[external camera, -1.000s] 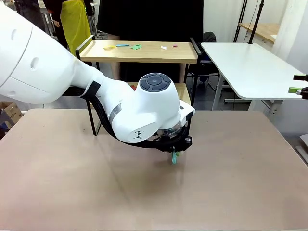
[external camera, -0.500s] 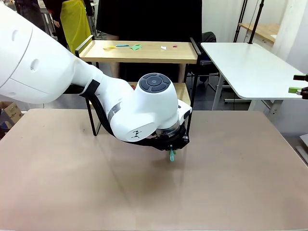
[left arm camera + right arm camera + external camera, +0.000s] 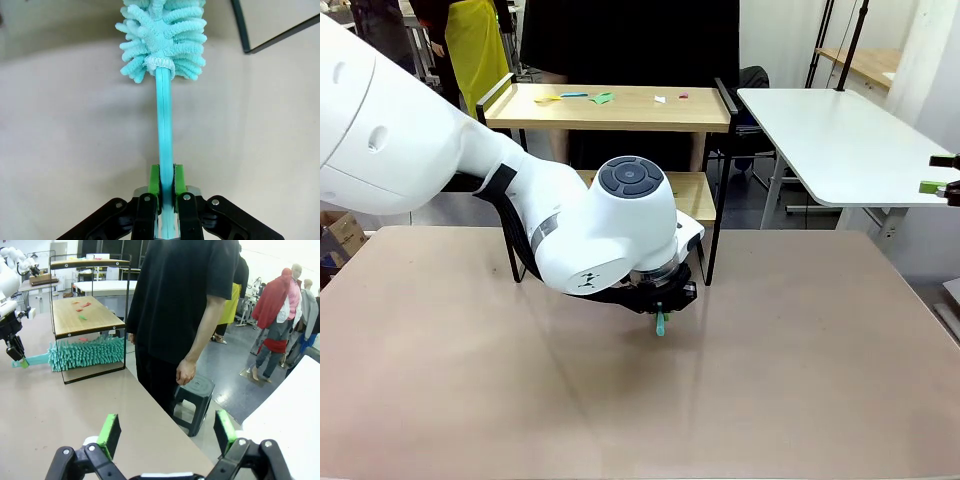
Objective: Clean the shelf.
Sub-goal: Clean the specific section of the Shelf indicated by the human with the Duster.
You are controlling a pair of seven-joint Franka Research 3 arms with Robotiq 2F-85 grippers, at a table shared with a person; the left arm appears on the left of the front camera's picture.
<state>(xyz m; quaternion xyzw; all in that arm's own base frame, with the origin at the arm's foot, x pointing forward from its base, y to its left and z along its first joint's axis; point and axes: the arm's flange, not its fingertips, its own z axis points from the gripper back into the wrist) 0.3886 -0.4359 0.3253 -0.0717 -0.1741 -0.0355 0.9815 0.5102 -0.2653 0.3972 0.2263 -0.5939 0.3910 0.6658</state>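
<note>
My left gripper (image 3: 166, 176) is clamped on the thin, smooth turquoise plastic handle of a duster (image 3: 164, 115). The green pads (image 3: 154, 176) press flat against both sides of the handle, close to its end. The handle runs straight away from my fingers to a fluffy head of soft, noodle-like strands in the same pale turquoise, gathered at a stitched white collar. In the front view that arm bends low over the matte beige tabletop (image 3: 790, 380), and a bit of turquoise shows beneath the black fingers.

The shelf (image 3: 620, 108) stands at the far edge of the tabletop, near the middle. It has two light wooden boards with a fine grain, thin black metal legs and raised black rails at each end. Small flat scraps (image 3: 603, 97) in yellow, blue, green, white and pink lie scattered on the top board. In my right wrist view the shaggy duster head reaches in under the lower board, at tabletop level. I cannot tell whether it touches the lower board.

My right gripper (image 3: 167, 432) gapes wide with nothing between its green pads, above the tabletop's edge. A person (image 3: 180, 290) in a black short-sleeved shirt stands beside the table, one hand (image 3: 186, 372) hanging loose above a dark moulded stool (image 3: 196, 390).
</note>
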